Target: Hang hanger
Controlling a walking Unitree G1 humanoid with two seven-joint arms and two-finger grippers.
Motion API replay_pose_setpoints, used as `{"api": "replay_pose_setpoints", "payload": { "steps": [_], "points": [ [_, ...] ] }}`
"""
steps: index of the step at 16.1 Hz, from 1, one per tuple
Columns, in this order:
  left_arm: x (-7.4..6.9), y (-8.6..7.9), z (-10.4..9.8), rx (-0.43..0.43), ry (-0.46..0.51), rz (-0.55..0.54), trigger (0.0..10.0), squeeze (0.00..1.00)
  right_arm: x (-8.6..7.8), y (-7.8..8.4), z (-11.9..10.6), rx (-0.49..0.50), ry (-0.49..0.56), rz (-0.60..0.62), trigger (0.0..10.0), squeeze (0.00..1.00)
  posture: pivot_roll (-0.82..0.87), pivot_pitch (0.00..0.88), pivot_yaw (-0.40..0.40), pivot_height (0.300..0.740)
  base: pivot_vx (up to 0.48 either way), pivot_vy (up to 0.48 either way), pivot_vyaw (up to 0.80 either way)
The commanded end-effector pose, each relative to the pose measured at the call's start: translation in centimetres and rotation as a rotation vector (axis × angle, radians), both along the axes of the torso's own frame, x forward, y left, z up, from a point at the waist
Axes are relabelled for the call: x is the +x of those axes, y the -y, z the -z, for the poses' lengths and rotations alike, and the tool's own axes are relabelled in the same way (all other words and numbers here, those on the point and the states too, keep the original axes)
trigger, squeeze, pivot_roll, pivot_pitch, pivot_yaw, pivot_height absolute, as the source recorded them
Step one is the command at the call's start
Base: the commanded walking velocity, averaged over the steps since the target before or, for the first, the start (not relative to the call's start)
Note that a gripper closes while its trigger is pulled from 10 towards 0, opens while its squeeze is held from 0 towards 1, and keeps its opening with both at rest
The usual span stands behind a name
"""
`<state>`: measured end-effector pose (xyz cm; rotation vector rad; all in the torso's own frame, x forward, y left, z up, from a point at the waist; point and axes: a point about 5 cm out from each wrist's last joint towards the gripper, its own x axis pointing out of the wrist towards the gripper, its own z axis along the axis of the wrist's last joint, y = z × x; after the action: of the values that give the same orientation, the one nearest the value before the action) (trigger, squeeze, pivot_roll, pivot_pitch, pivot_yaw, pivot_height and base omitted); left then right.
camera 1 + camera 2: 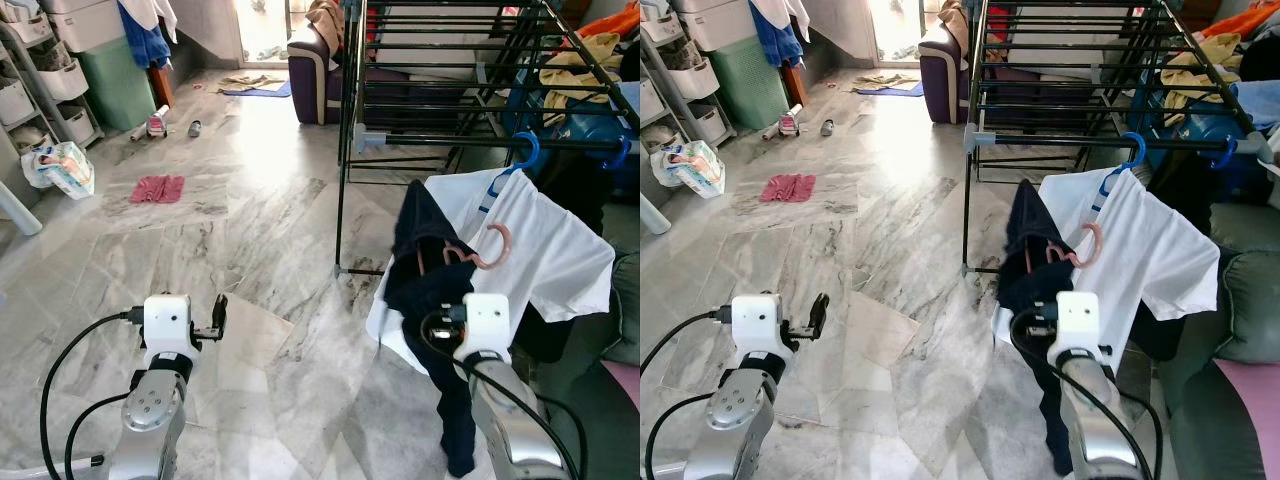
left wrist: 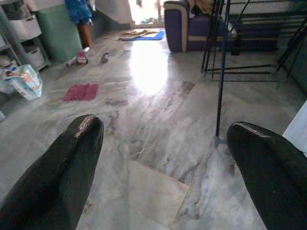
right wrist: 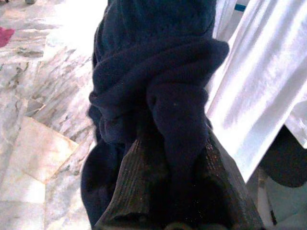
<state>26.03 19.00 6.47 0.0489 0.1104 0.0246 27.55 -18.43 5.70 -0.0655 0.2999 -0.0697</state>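
A pink hanger (image 1: 491, 251) carries a navy garment (image 1: 425, 270) that droops toward the floor. My right gripper (image 3: 175, 158) is shut on a bunched fold of that garment, with its fingers (image 3: 132, 187) half buried in the cloth. It is just in front of a white shirt (image 1: 550, 250) on a blue hanger (image 1: 524, 156), which hooks over the black drying rack's front rail (image 1: 480, 142). The pink hook is below that rail and touches nothing on it. My left gripper (image 1: 218, 315) is open over bare marble floor at the left.
The drying rack's leg (image 1: 341, 200) stands just left of the garment. A purple sofa (image 1: 315, 75) is behind it. Shelves and a green bin (image 1: 115, 80) line the far left. A red cloth (image 1: 157, 188) and a bag (image 1: 60, 168) lie on the floor. A green cushion (image 1: 1245, 300) is at the right.
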Motion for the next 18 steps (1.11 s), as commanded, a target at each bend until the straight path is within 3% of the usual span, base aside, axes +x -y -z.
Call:
{"api": "replay_pose_setpoints", "payload": {
  "steps": [1,8,10,18],
  "points": [
    [0.0,0.0,0.2,-0.008,-0.008,0.009,10.0,0.0,0.6,-0.4,-0.7,-0.001,0.035,-0.017,10.0,0.0,0.04,0.0,0.0,0.74,0.3,0.0,0.0],
    [0.3,0.2,-0.1,-0.058,0.013,0.043,10.0,0.0,1.1,-0.1,-0.6,-0.009,0.027,-0.005,10.0,0.0,0.05,0.0,0.005,0.74,0.39,0.104,0.0],
    [0.3,0.9,0.2,-0.078,0.006,0.056,10.0,0.0,1.0,-0.2,-0.5,0.0,0.027,-0.028,10.0,0.0,0.04,0.0,0.004,0.74,0.414,0.126,0.0],
    [0.2,1.0,0.3,-0.088,-0.009,0.083,10.0,0.0,1.3,-0.2,-0.7,-0.019,0.045,-0.007,10.0,0.0,0.04,0.0,0.009,0.74,0.44,0.031,0.0]
  ]
}}
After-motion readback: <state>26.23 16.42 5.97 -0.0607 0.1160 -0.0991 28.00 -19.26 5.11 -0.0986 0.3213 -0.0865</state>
